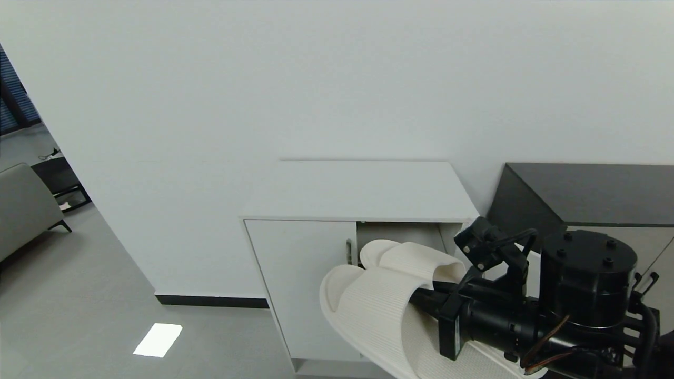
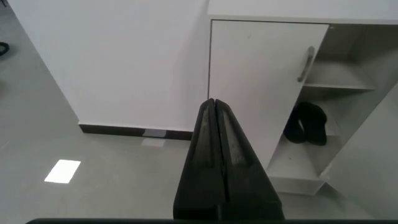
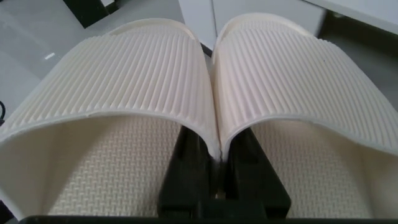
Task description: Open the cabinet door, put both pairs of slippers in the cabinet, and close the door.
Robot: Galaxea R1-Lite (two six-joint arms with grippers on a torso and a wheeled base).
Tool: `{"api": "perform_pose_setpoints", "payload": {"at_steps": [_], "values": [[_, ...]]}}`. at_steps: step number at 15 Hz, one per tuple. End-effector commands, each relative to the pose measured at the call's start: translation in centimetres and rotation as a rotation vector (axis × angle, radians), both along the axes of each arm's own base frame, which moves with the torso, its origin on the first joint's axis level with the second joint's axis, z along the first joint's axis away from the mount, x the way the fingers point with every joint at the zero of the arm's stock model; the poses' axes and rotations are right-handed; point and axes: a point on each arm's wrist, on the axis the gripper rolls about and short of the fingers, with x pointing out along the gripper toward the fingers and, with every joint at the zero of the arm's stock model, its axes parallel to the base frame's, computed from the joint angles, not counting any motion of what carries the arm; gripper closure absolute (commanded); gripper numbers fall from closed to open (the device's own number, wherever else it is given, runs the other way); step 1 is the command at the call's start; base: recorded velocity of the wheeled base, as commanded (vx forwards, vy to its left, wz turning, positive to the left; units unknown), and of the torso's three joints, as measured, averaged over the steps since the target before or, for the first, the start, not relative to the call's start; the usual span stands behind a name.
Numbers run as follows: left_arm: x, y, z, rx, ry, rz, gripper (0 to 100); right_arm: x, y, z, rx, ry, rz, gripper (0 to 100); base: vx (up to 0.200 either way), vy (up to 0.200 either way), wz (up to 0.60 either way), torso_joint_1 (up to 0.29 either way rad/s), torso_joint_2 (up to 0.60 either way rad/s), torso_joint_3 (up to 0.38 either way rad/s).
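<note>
The right claw (image 3: pixel 219 163) is clenched on the pair of white slippers (image 1: pixel 379 305), pinching their inner sides together — they are up in the air just in front of the cabinet (image 1: pixel 358 189), by its open side. The left claw (image 2: pixel 214 106) is squeezed closed with nothing in it, and black slippers (image 2: pixel 306 123) sit inside the cabinet.

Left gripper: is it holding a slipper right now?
No: the left gripper is shut on nothing; the right gripper holds the white slippers.

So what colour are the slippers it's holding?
The slippers are cream white with fine ribbing across the top, clearest in the right wrist view.
</note>
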Motion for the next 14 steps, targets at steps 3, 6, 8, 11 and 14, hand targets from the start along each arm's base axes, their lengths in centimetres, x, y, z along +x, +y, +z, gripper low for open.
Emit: {"api": "perform_pose_setpoints", "payload": {"at_steps": [3,6,8,11,14], "values": [[0.01,0.0,0.0,0.002,0.002,0.001,100,0.03,0.06,-0.19,-0.005,0.004,0.002,100,0.0,-0.067,0.0,-0.001,0.0,0.001],[0.01,0.0,0.0,0.002,0.002,0.001,100,0.01,0.04,-0.23,-0.007,0.005,0.002,100,0.0,0.0,0.0,0.0,0.0,0.0],[0.01,0.0,0.0,0.002,0.002,0.001,100,0.01,0.04,-0.23,-0.007,0.005,0.002,100,0.0,0.0,0.0,0.0,0.0,0.0],[0.01,0.0,0.0,0.002,0.002,0.001,100,0.03,0.06,-0.27,-0.008,0.006,0.002,100,0.0,0.0,0.0,0.0,0.0,0.0],[0.01,0.0,0.0,0.002,0.002,0.001,100,-0.02,0.03,-0.27,-0.006,0.007,0.011,100,0.0,0.0,-0.4,0.003,0.0,0.003]]}}
